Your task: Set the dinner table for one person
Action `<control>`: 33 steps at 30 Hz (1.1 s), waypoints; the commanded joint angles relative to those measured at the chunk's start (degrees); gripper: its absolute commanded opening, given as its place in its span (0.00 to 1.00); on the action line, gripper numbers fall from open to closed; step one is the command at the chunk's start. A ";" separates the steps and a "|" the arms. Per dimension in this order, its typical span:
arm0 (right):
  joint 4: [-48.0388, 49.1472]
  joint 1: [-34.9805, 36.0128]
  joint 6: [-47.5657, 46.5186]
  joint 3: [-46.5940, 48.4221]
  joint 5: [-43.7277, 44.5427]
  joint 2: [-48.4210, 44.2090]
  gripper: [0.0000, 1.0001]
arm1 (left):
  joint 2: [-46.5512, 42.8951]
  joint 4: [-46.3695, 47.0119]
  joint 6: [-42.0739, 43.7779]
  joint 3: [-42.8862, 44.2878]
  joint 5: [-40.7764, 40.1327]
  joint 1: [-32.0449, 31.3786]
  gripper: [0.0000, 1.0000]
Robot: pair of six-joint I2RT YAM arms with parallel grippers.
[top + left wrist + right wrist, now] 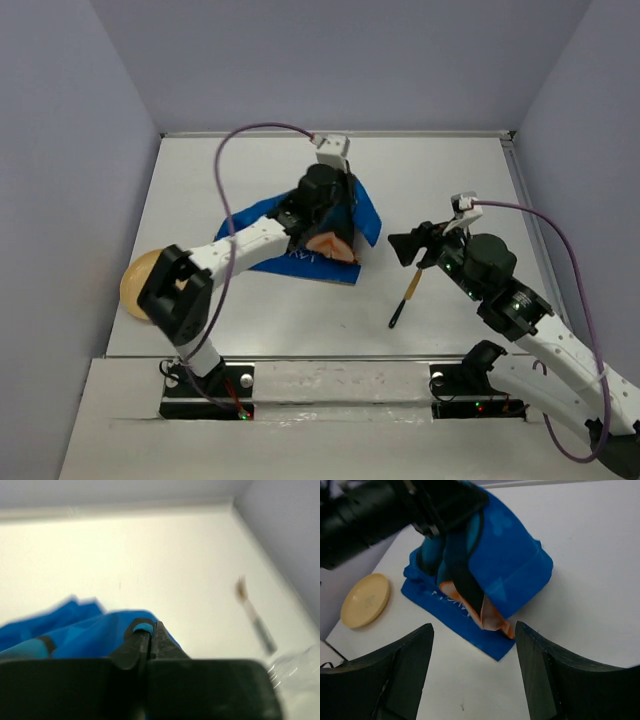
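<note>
Left fingers [149,639] pressed tight together on a fold of the blue placemat [515,565], and the wrist view shows cloth pinched right between the tips. So that arm is gripping the mat, reaching out over the middle of the bench [450,180]. The mat is anything but flat: one part is hauled up into a peak under the left arm, an orange-printed patch shows where it folds, and only its near edge lies down on the white surface. Over on the other side the right fingers [407,672] are spread wide with nothing between them, hanging above the bench just to the right of the mat and pointed at it. Out from there, a slim utensil [408,290] lies slanted on bare bench near the right arm, apart from the mat; it is too small to say what kind. A pale yellow plate [135,280] sits well off at the left edge, half hidden behind the left arm's elbow in the overhead view. The bench itself fills the whole floor of the cell under both arms. My read is early days: the mat is on the bench but not spread, and neither the plate nor the utensil has joined it. What's left looks like most of the job — flatten the mat, bring the plate onto it, lay the utensil alongside.
</note>
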 commanded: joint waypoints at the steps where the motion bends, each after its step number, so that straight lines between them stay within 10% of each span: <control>1: -7.54 0.59 2.35 -5.14 10.24 -6.20 0.70 | 10.38 -5.55 8.45 5.20 4.69 -4.16 0.54; 4: -8.86 0.59 2.44 -5.94 11.39 -4.82 0.70 | 10.06 -7.06 8.46 6.44 0.48 -6.01 0.99; 15: -1.31 0.59 3.41 -4.89 11.13 15.02 0.43 | -17.35 -7.85 -6.29 -18.49 -3.49 3.99 0.99; 23: 2.39 0.59 -2.83 -0.15 6.91 29.81 0.63 | -32.58 -10.75 -20.62 -46.08 3.10 10.24 0.80; 33: 2.39 -2.40 -11.27 9.17 6.29 44.76 0.66 | -27.14 -4.25 -22.48 -51.48 8.91 17.63 0.85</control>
